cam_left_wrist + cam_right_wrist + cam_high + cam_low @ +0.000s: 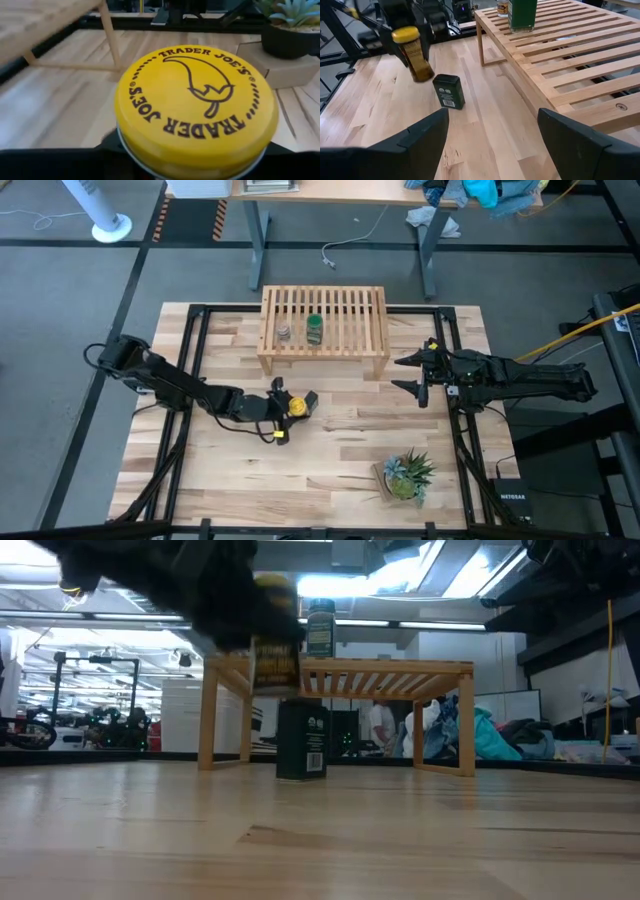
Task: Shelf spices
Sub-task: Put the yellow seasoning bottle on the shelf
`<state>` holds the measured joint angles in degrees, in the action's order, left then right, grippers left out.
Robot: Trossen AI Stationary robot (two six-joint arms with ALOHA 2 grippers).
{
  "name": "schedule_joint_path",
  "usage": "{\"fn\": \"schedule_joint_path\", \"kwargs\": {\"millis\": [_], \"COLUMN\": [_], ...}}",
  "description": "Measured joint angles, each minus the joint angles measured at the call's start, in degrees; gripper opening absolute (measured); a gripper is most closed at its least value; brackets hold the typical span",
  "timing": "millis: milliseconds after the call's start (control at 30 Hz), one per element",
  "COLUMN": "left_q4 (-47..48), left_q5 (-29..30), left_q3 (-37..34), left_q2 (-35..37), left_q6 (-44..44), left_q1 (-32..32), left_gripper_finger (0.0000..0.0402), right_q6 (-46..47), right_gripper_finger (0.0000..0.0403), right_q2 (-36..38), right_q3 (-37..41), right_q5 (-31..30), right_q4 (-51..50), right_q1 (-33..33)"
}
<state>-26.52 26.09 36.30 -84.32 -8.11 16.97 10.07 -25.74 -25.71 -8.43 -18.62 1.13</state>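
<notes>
wooden table (330, 470) is carrying a slatted shelf (350, 320) already holding two jars. left claw (285, 412) is clamping the yellow-lidded jar (414, 55) above the black tin (449, 91); next, carrying it shelfward. right claw (418, 376) is waiting, fingers apart.

**Around the bench**

Butcher-block bench (330, 455) with black frame rails. Small potted green plant (408, 473) on a cardboard block near the front right corner. Beyond: grey floor, white fan base (111, 227), a second wooden desk (330, 192), a heap of blue cloth (480, 192).
</notes>
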Motion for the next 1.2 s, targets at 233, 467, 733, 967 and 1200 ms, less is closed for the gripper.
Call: {"fn": "schedule_joint_path", "kwargs": {"millis": [233, 467, 733, 967, 1200], "left_q4": [7.6, 14.9, 18.4, 23.4, 29.4], "left_q5": [-0.1, -8.1, -24.0, -30.4, -36.4], "left_q3": [8.5, 17.7, 27.5, 35.7, 45.2], "left_q2": [3.8, 3.8, 3.7, 1.0, -5.2], "left_q6": [10.4, 16.0, 16.1, 16.6, 17.7], "left_q1": [-2.2, -9.4, -19.4, -23.9, -27.0], "left_gripper_finger": [0.0159, 0.0159, 0.0159, 0.0159, 0.0159], "right_q6": [-0.8, -1.6, -1.6, -1.9, -2.9], "right_gripper_finger": [0.0312, 0.0312, 0.0312, 0.0312, 0.0312], "right_q2": [0.0, 0.0, 0.0, 0.0, 0.0], "right_q3": [0.0, 0.0, 0.0, 0.0, 0.0], "right_q5": [0.0, 0.0, 0.0, 0.0, 0.0], "right_q4": [-0.7, -1.1, -1.4, -1.3, -1.3], "right_q1": [0.0, 0.0, 0.0, 0.0, 0.0]}}
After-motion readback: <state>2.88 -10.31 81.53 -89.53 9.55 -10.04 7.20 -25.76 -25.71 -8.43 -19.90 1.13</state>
